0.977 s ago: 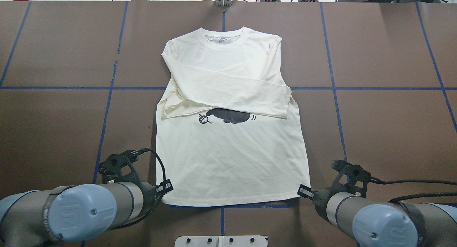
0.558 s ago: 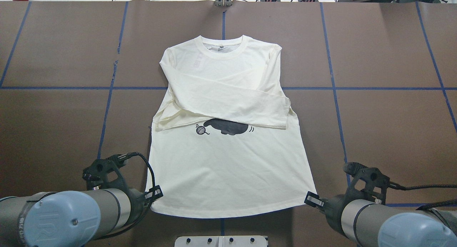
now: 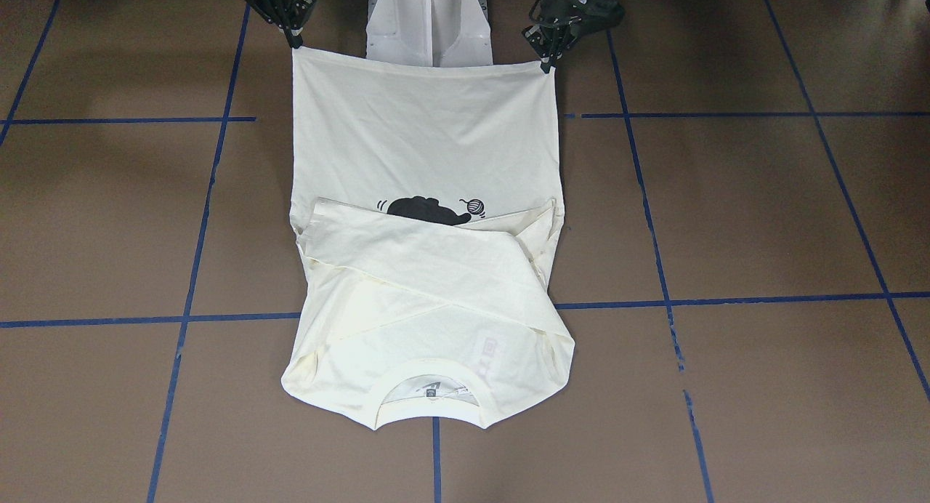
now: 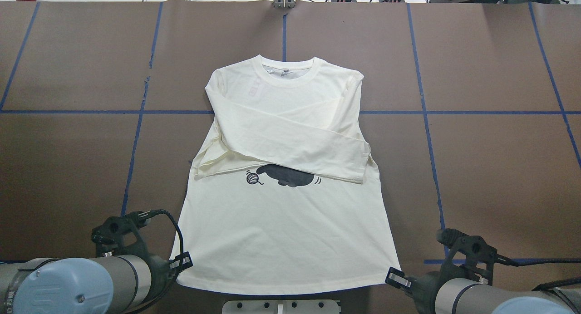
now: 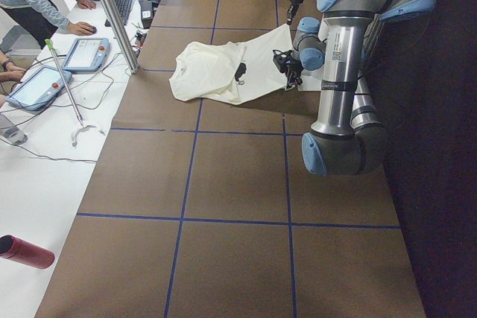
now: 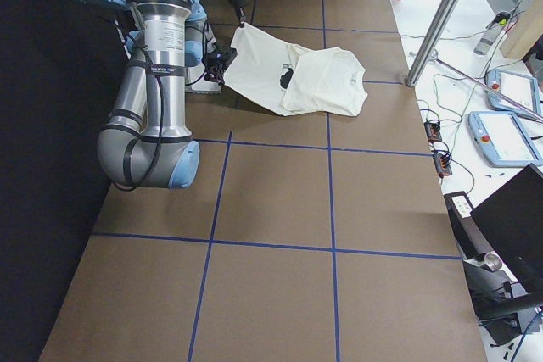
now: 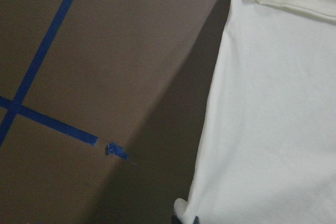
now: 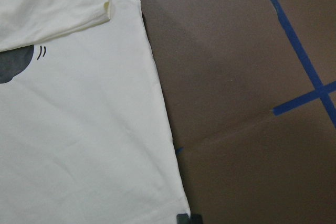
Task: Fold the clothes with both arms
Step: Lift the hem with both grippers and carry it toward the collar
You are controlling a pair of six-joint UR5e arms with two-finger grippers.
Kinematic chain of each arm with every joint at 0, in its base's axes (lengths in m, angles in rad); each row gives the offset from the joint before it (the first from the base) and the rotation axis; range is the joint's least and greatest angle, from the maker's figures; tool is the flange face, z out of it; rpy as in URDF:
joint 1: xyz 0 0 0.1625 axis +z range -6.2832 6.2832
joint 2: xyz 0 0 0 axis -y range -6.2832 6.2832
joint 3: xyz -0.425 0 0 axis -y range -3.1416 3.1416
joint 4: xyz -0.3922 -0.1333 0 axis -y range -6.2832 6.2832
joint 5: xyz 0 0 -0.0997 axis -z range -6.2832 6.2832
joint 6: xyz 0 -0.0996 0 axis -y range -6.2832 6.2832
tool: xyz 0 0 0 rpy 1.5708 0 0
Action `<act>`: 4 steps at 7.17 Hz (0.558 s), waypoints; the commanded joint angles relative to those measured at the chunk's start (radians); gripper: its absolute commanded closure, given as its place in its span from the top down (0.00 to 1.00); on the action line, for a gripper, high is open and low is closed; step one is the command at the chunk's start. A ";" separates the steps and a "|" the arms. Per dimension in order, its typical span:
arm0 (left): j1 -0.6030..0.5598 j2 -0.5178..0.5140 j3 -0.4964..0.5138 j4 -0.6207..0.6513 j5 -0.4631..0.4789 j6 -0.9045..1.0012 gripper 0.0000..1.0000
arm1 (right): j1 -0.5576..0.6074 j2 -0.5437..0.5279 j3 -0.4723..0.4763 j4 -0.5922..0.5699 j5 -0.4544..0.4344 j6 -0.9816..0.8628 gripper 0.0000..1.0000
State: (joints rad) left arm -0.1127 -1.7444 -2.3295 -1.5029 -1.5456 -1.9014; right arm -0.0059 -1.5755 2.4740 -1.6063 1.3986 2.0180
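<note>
The cream long-sleeved T-shirt (image 4: 281,232) lies print side up with its collar at the far end. Both sleeves are folded across the chest and cover most of the black cat print (image 4: 283,174); the yarn ball (image 4: 252,178) shows, the red lettering is hidden. My left gripper (image 4: 179,264) is shut on the left hem corner, and it also shows in the front view (image 3: 546,65). My right gripper (image 4: 394,277) is shut on the right hem corner, and it also shows in the front view (image 3: 296,43). The hem (image 3: 421,63) is stretched taut between them, raised off the table.
The white pedestal base (image 3: 429,23) stands just behind the raised hem. The brown table (image 4: 490,159) carries a blue tape grid. Operators, tablets (image 5: 33,87) and a metal pole (image 5: 112,16) are beyond the far edge. A red bottle (image 5: 26,251) lies off the table.
Both grippers have drawn back toward the robot base with the hem corners held, spreading slightly apart. The whole shirt has slid toward the robot.
</note>
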 commanded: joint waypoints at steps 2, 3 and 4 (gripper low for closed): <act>-0.205 -0.142 0.100 -0.005 -0.067 0.133 0.00 | 0.179 0.069 -0.055 -0.001 0.008 -0.089 0.00; -0.278 -0.177 0.205 -0.014 -0.073 0.186 0.00 | 0.276 0.148 -0.135 -0.003 0.052 -0.182 0.00; -0.335 -0.228 0.282 -0.034 -0.074 0.227 0.00 | 0.402 0.226 -0.246 0.000 0.162 -0.265 0.00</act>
State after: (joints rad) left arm -0.3682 -1.9147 -2.1473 -1.5192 -1.6142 -1.7330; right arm 0.2613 -1.4397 2.3413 -1.6079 1.4638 1.8522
